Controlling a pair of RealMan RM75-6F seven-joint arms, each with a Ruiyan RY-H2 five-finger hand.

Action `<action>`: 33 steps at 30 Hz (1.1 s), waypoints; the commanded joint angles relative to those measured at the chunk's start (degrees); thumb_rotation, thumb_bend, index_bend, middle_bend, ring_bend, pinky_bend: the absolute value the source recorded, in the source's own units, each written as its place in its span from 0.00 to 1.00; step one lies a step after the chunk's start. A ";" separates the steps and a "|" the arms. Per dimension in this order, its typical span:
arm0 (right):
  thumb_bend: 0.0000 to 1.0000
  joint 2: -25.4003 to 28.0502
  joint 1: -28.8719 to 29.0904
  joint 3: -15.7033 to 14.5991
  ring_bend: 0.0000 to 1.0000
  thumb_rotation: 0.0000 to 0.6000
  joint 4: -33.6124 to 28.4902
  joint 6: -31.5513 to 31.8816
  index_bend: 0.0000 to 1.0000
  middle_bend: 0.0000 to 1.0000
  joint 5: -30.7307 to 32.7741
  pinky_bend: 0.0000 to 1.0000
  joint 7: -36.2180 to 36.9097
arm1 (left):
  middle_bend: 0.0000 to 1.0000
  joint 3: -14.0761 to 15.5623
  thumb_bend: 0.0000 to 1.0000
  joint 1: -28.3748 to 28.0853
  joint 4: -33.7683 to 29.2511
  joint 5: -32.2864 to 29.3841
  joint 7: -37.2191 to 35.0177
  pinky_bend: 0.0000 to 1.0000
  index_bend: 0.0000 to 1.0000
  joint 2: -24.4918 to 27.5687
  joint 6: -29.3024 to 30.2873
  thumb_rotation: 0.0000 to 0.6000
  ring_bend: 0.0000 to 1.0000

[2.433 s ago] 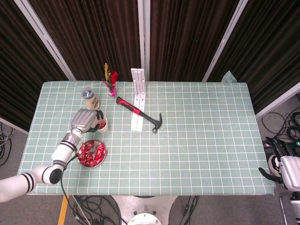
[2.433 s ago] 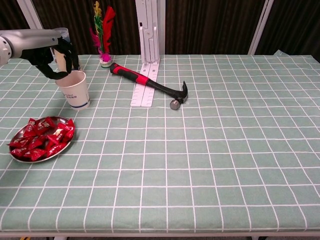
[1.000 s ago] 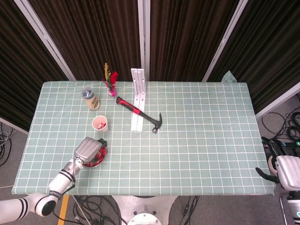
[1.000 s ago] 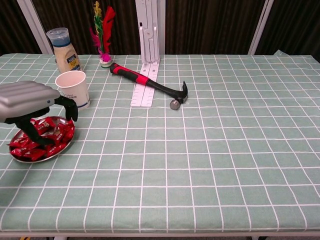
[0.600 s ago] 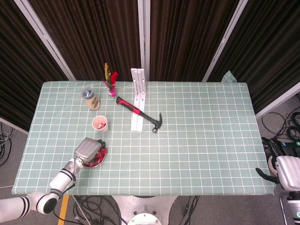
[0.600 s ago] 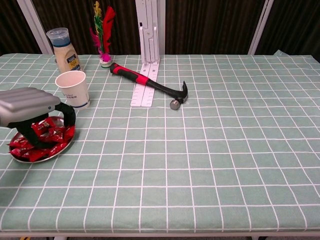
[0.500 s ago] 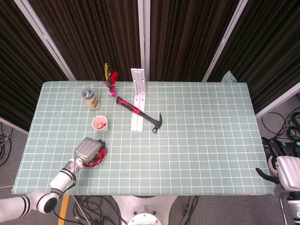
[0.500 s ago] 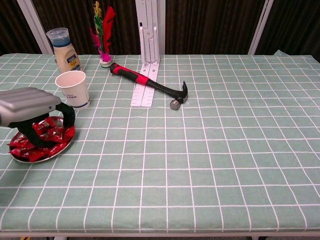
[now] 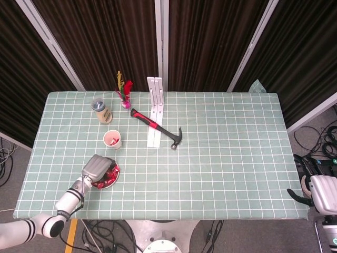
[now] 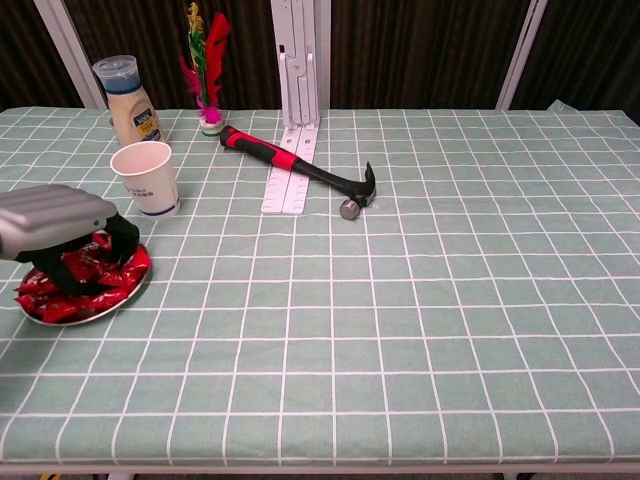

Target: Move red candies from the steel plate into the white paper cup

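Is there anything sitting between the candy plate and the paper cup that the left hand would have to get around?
Nothing visible. Bare cloth lies between the plate and the cup; the left hand is over the candies.

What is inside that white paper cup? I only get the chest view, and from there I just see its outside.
Observer: The head view looks down into the white paper cup: there is something red in it, probably candy.
Operator: And the robot's other hand? My screen shows only one.
Observer: The right hand hangs off the table, past its near right corner. It is too small to tell how its fingers lie.
Operator: Where does the arm over the plate come from?
Observer: The left arm reaches in across the table's near left corner, ending in the left hand over the steel plate.
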 commanded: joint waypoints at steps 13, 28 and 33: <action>0.10 0.12 -0.02 -0.04 0.11 1.00 -0.43 0.02 0.11 0.22 -0.12 0.42 -0.34 | 0.70 -0.35 0.48 0.89 2.07 2.74 -9.06 1.00 0.66 -0.14 -0.63 1.00 0.97; 0.10 0.08 0.13 0.03 0.11 1.00 -0.17 -0.13 0.12 0.22 -0.11 0.42 0.04 | 0.71 -7.94 0.48 0.49 -5.90 2.83 -15.32 1.00 0.66 9.21 5.21 1.00 0.97; 0.10 -0.01 0.13 0.08 0.11 1.00 0.18 -0.16 0.12 0.22 0.05 0.42 0.37 | 0.67 -11.18 0.48 -3.22 -3.42 -0.75 -12.95 1.00 0.63 8.64 1.84 1.00 0.97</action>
